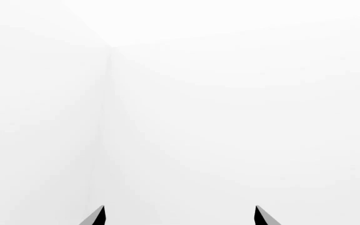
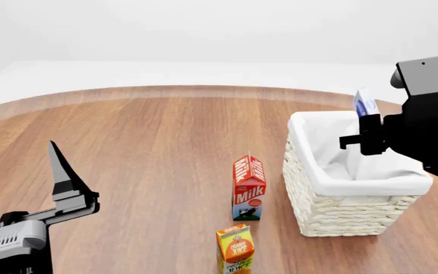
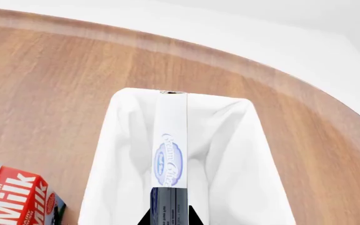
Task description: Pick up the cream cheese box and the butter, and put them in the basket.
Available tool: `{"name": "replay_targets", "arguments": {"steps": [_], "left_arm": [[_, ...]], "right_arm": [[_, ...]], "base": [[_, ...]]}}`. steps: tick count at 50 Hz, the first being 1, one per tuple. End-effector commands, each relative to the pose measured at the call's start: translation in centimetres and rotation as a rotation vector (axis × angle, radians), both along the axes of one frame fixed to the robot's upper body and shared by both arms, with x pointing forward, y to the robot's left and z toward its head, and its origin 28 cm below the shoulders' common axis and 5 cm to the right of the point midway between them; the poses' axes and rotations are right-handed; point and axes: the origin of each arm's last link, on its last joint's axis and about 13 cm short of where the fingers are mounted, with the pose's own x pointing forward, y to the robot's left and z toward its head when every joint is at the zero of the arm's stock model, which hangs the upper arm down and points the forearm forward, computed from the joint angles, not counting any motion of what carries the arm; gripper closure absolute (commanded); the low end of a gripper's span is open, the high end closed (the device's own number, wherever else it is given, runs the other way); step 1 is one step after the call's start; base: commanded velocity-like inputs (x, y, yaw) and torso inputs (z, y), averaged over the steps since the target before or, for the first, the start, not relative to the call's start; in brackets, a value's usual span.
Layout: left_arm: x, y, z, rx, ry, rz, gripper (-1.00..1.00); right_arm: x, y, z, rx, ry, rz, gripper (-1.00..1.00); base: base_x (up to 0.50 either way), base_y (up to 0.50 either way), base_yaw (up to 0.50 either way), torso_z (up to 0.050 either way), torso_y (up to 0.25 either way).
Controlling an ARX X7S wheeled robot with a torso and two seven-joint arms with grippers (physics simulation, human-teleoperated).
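Observation:
The cream cheese box [image 3: 170, 140], a flat blue-and-white carton, is held on edge by my right gripper [image 3: 170, 216], which is shut on it. It hangs over the open white wicker basket [image 3: 230, 154]. From the head camera, the box [image 2: 364, 103] pokes up above the right gripper [image 2: 369, 136], over the far side of the basket [image 2: 341, 214]. At the near left my left gripper [image 2: 61, 177] points upward; its wrist view shows the left gripper [image 1: 180, 213] open with only white background between its tips. The butter is out of view.
A red milk carton [image 2: 248, 188] stands just left of the basket, and the milk carton [image 3: 14, 197] also shows in the right wrist view. An orange juice carton [image 2: 236, 251] stands nearer me. The round wooden table [image 2: 143, 142] curves away at the back.

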Motion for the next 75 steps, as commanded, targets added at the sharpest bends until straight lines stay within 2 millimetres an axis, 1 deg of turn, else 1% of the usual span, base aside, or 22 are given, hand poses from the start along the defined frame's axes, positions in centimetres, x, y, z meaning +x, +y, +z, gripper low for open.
{"name": "replay_targets", "arguments": {"steps": [1, 10, 27, 28, 45, 50, 53, 55, 61, 63, 65, 70, 71, 75], "left_arm": [[0.0, 0.0, 0.0, 0.002, 0.000, -0.002, -1.00], [0.0, -0.1, 0.0, 0.003, 0.000, -0.004, -1.00], [0.0, -0.1, 0.1, 0.002, 0.001, -0.004, -1.00], [0.0, -0.1, 0.1, 0.002, 0.000, -0.005, -1.00], [0.0, -0.1, -0.1, 0.001, 0.001, -0.007, -1.00], [0.0, -0.2, 0.0, 0.002, 0.001, -0.008, -1.00], [0.0, -0.2, 0.0, 0.002, 0.000, -0.008, -1.00], [0.0, -0.2, -0.1, 0.002, 0.000, -0.008, -1.00], [0.0, -0.2, 0.0, 0.003, -0.003, -0.008, -1.00], [0.0, -0.2, 0.0, 0.002, -0.003, -0.008, -1.00], [0.0, -0.2, 0.0, 0.003, -0.004, -0.008, -1.00], [-0.1, -0.2, 0.1, 0.004, -0.006, -0.008, -1.00], [-0.1, -0.2, 0.2, 0.004, -0.007, -0.008, -1.00], [-0.2, -0.2, 0.2, 0.004, -0.009, -0.008, -1.00]], "right_arm": [[0.3, -0.4, -0.4, -0.012, -0.002, -0.026, 1.00], [0.1, -0.5, -0.7, -0.020, 0.007, -0.027, 1.00], [0.1, -0.6, -0.6, -0.055, 0.007, -0.016, 1.00], [0.1, -0.6, -0.5, -0.058, 0.005, -0.016, -1.00], [0.0, -0.6, -0.4, -0.074, 0.002, -0.008, -1.00], [-0.4, -0.4, -0.2, -0.075, -0.012, 0.005, -1.00], [-1.2, 0.2, 0.2, -0.073, -0.039, 0.031, -1.00], [-2.3, 0.8, 0.5, -0.073, -0.067, 0.069, -1.00], [-4.6, 1.8, 1.1, -0.082, -0.123, 0.126, -1.00], [-5.2, 2.1, 1.1, -0.085, -0.136, 0.137, -1.00], [-6.3, 2.6, 1.1, -0.088, -0.151, 0.174, -1.00], [-7.9, 3.3, 1.2, -0.087, -0.181, 0.207, -1.00], [-8.6, 3.6, 1.2, -0.091, -0.195, 0.230, -1.00], [-9.9, 4.3, 0.9, -0.096, -0.206, 0.277, -1.00]], "base": [[0.00, 0.00, 0.00, 0.000, 0.000], [0.00, 0.00, 0.00, 0.000, 0.001], [0.00, 0.00, 0.00, 0.000, 0.001], [0.00, 0.00, 0.00, 0.000, 0.000], [0.00, 0.00, 0.00, 0.000, 0.000], [0.00, 0.00, 0.00, 0.000, 0.000], [0.00, 0.00, 0.00, 0.000, 0.000], [0.00, 0.00, 0.00, 0.000, 0.000], [0.00, 0.00, 0.00, 0.000, 0.000], [0.00, 0.00, 0.00, 0.000, 0.000], [0.00, 0.00, 0.00, 0.000, 0.000], [0.00, 0.00, 0.00, 0.000, 0.000], [0.00, 0.00, 0.00, 0.000, 0.000], [0.00, 0.00, 0.00, 0.000, 0.000]]}}
